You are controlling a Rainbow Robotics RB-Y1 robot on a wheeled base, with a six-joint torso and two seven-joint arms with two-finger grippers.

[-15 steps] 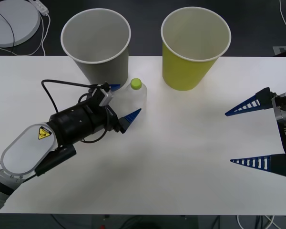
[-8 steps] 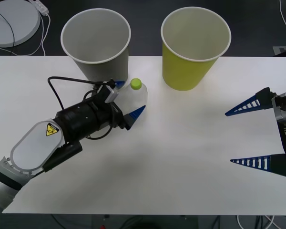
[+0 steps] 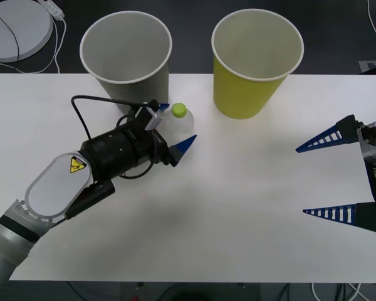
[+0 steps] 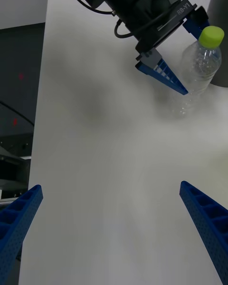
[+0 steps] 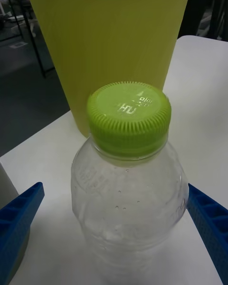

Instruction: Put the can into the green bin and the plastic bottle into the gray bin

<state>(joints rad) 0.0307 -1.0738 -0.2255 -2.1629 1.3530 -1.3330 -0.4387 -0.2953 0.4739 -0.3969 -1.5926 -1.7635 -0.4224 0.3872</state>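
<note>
plastic bottle: lower body hidden behind left hand in front view, base cut off at bottom edge in left wrist view. green bin rim cropped at top there. gray bin just a sliver at right edge of right wrist view. right hand body cut at right edge, front view
</note>
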